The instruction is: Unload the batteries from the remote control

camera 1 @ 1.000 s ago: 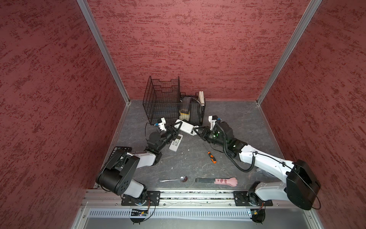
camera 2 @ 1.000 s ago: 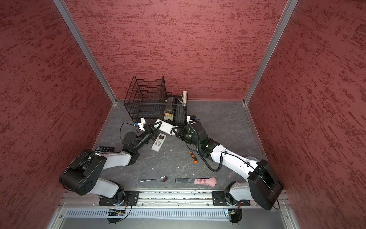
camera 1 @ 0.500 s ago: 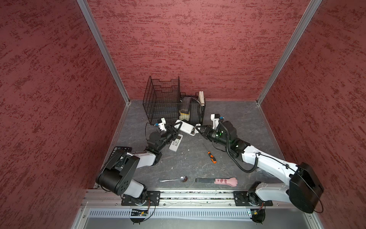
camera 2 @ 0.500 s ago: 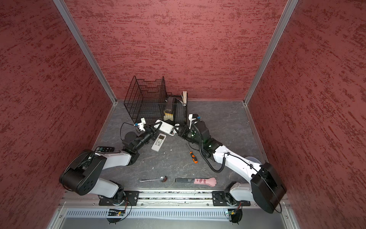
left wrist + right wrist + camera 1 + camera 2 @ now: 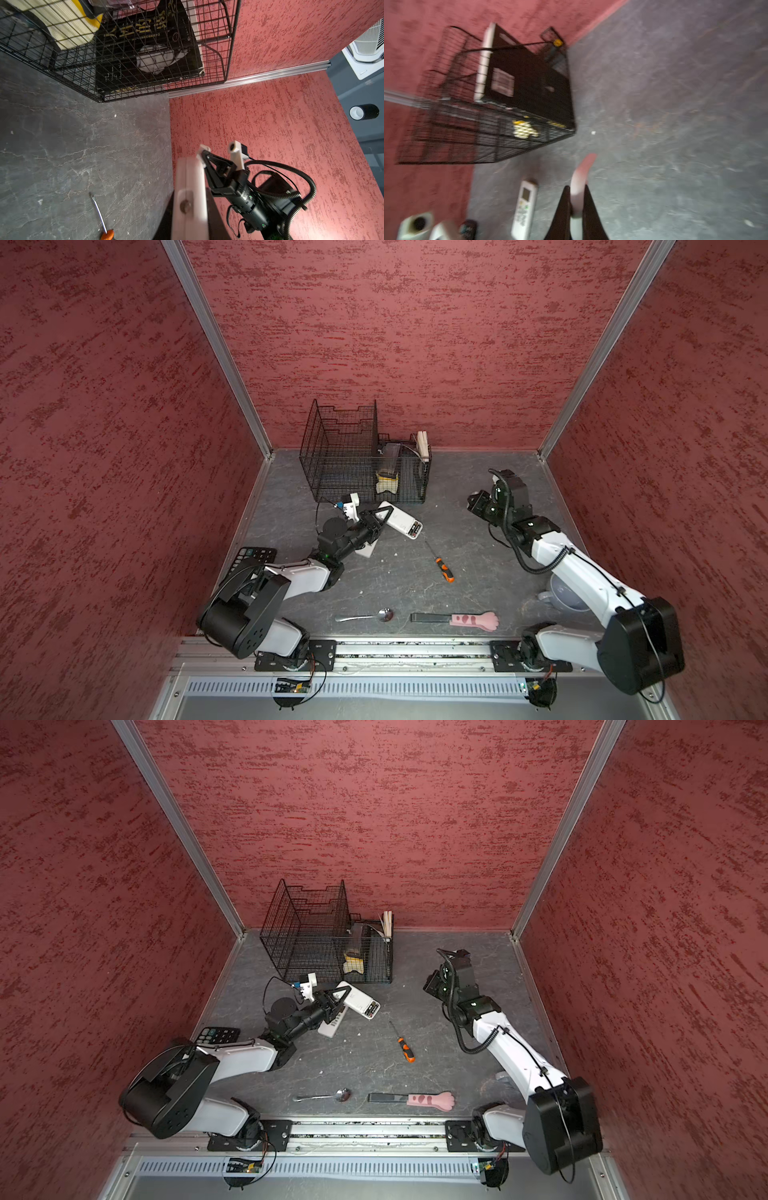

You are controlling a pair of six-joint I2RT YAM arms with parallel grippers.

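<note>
Left gripper (image 5: pixel 385 517) clamped on remote (image 5: pixel 404 523), arm stretched forward; right gripper (image 5: pixel 576 188) pinching thin white plate (image 5: pixel 580 174), arm extended toward far wall.

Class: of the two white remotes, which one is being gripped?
The remote clamped in the left gripper, batteries exposed at its end; the other remote lies loose, buttons up, partly hidden beneath that gripper.
</note>
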